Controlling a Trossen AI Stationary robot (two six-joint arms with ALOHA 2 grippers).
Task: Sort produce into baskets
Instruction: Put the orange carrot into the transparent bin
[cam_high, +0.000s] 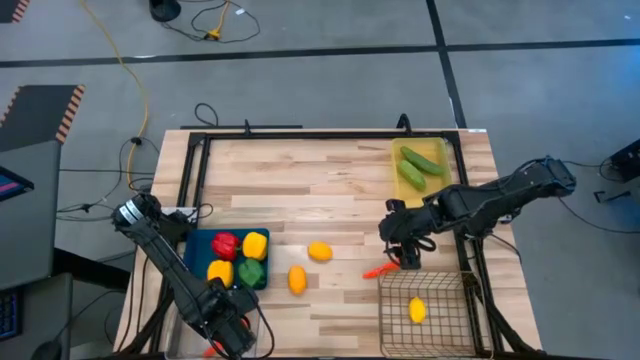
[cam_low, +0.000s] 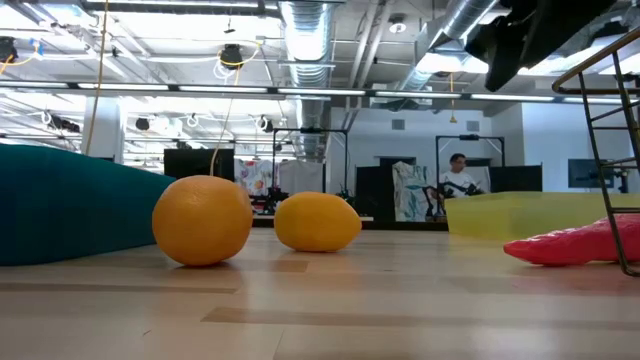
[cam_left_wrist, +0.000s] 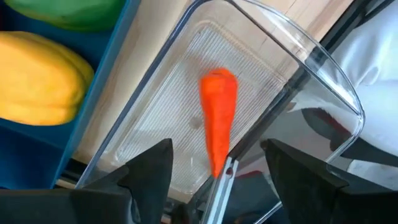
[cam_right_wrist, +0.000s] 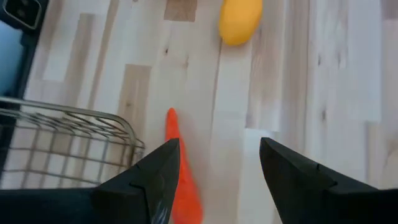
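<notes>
Jaws wide open and empty on the right gripper (cam_right_wrist: 214, 180), carrot (cam_right_wrist: 180, 180) lying just under one finger, so the pickup's next: shift over, drop, close.

Left gripper (cam_left_wrist: 214, 180), open too, hovers over the clear bin (cam_left_wrist: 323, 74).

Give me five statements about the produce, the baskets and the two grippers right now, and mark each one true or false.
1. The yellow tray holds two cucumbers. True.
2. The wire basket is empty. False: one lemon lies in it.
3. The right gripper is open above a carrot lying on the table beside the wire basket. True.
4. The clear bin under the left gripper holds a pepper. False: it holds a carrot.
5. Two lemons lie loose on the table between the blue tray and the wire basket. True.
</notes>
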